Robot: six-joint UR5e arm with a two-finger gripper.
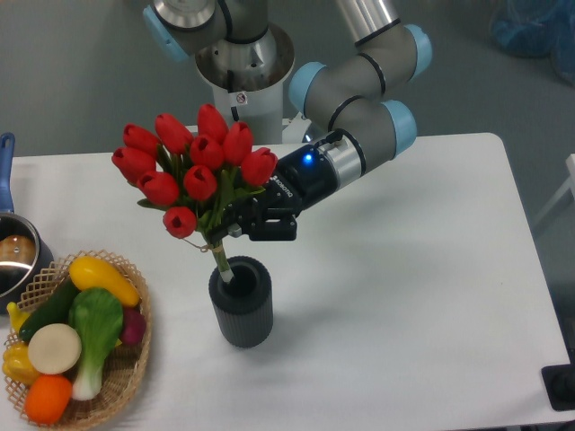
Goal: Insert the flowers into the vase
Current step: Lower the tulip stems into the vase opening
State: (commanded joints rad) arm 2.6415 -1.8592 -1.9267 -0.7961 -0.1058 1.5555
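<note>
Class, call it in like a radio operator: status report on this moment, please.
Gripper shut on red tulip bunch. Stem ends still above ribbed dark grey vase, bunch tilted. Nothing blocking.

white bench [422,305], rounded corners, plain top. on it: dark grey ribbed vase [241,302] standing upright, left of centre near the front. woven wicker basket [126,368] at the front-left corner, filled with colourful toy vegetables [76,337], partly cut by the frame edge. metal pot [16,256] with blue handle at the left edge, just behind the basket.
</note>
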